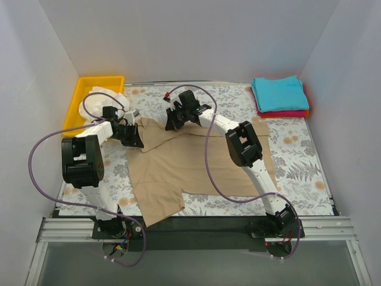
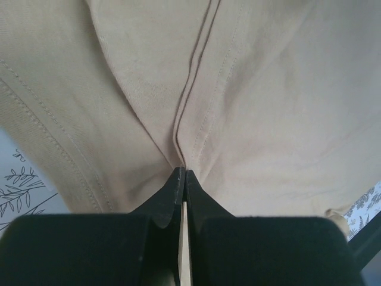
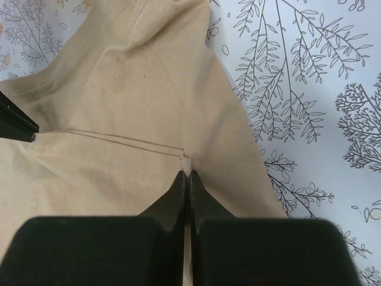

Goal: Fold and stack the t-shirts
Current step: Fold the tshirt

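A large tan-khaki t-shirt (image 1: 190,167) lies spread on the printed cloth in the middle. My left gripper (image 1: 133,141) is shut on its far left edge; in the left wrist view the tips (image 2: 183,173) pinch a seamed fold of the tan cloth (image 2: 250,107). My right gripper (image 1: 174,123) is shut on the far edge near the sleeve end; the right wrist view shows the tips (image 3: 187,174) pinching the tan cloth (image 3: 119,107). A folded teal t-shirt (image 1: 278,93) lies on a red-pink one (image 1: 286,113) at the far right. A white t-shirt (image 1: 107,101) sits in the yellow bin.
A yellow bin (image 1: 83,95) stands at the far left corner. The fern-and-flower printed cloth (image 1: 297,161) covers the table. White walls close in the left, back and right sides. The left gripper's tip (image 3: 15,122) shows at the right wrist view's left edge.
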